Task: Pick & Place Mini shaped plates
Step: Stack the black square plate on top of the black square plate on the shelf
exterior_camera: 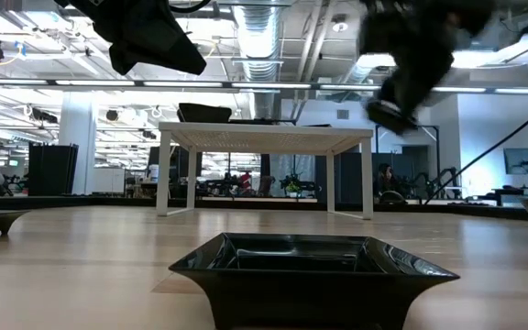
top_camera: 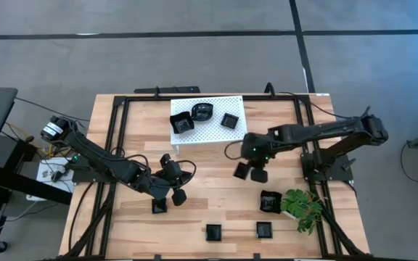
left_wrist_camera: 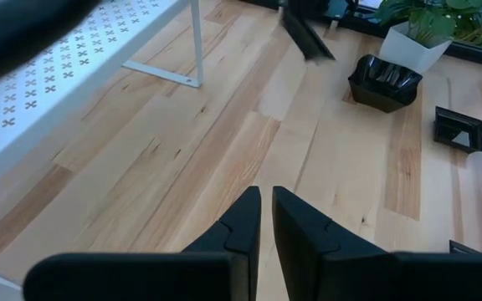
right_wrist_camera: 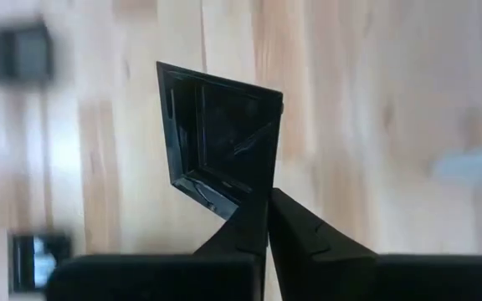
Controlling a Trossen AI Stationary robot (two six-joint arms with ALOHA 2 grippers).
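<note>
One square plate (right_wrist_camera: 220, 138) pinched by rim in clenched right end effector (right_wrist_camera: 266, 205), lifted above table (top_camera: 216, 203).

The right gripper (right_wrist_camera: 268, 219) pinches a square black plate (right_wrist_camera: 221, 138) above the wooden table (right_wrist_camera: 358, 100).

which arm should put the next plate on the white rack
Right. Its gripper is already shut on a square plate, lifted off the table close to the rack. The left gripper holds nothing and sits farther from the rack.
</note>
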